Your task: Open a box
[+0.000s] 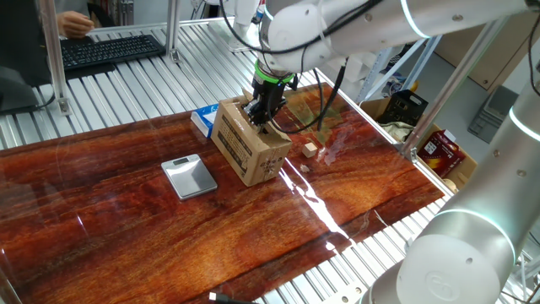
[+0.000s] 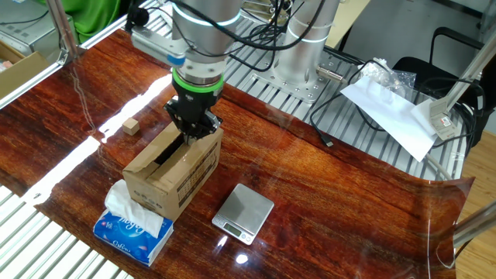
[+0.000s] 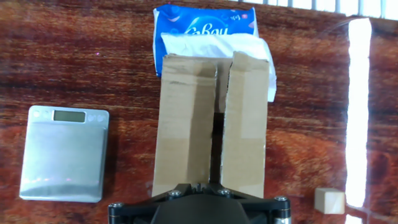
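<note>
Right now, in one fixed view, I am watching the gripper (image 1: 264, 112) pressing down onto the top of the box (image 1: 250, 143), which is sitting near the middle of the wooden table (image 1: 126, 245); the fingertips are sinking out of sight at the flaps, so I cannot tell how wide the claw is standing. The silver scale (image 1: 189, 176) is lying at about eight o'clock from the box, the blue packet (image 1: 202, 119) is peeking out at ten o'clock behind it, and a small wooden block (image 1: 311, 149) is resting at three o'clock. In the other fixed view, I am seeing the gripper (image 2: 194, 128) dipping into the dark seam at the box's (image 2: 172, 172) far end, with the tissue packet (image 2: 133, 225) touching its near end at seven o'clock and the scale (image 2: 243, 213) at four o'clock. In the hand view, the box (image 3: 211, 121) is filling the centre, its two flaps (image 3: 185, 118) parting slightly along a dark slit, with the packet (image 3: 205, 28) at twelve o'clock, the scale (image 3: 63, 153) at nine and the block (image 3: 329, 200) at four.
</note>
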`<state>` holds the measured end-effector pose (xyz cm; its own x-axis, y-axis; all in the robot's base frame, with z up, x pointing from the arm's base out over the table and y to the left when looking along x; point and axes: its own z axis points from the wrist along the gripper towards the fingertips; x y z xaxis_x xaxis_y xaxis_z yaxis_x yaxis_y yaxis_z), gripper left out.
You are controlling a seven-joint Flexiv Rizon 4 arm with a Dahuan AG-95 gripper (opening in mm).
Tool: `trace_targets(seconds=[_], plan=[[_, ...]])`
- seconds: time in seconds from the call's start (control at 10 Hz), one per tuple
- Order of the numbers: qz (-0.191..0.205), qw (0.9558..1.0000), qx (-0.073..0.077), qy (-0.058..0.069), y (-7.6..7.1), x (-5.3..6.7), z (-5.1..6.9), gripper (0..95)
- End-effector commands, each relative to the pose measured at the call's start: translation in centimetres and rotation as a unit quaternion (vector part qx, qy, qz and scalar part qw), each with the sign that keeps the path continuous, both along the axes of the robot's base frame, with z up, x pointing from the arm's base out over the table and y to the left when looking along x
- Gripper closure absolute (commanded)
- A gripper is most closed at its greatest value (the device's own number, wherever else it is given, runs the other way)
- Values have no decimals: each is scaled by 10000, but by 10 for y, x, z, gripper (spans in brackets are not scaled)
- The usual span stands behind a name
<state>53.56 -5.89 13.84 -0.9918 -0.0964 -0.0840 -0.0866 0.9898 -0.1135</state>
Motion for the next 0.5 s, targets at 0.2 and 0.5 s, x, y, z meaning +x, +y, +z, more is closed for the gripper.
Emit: trace_targets(seconds=[0.2,0.5], plan=[[67,10000,-25,-27,-7,2,1,950],[152,9999,-37,-40,-13,4,2,950]])
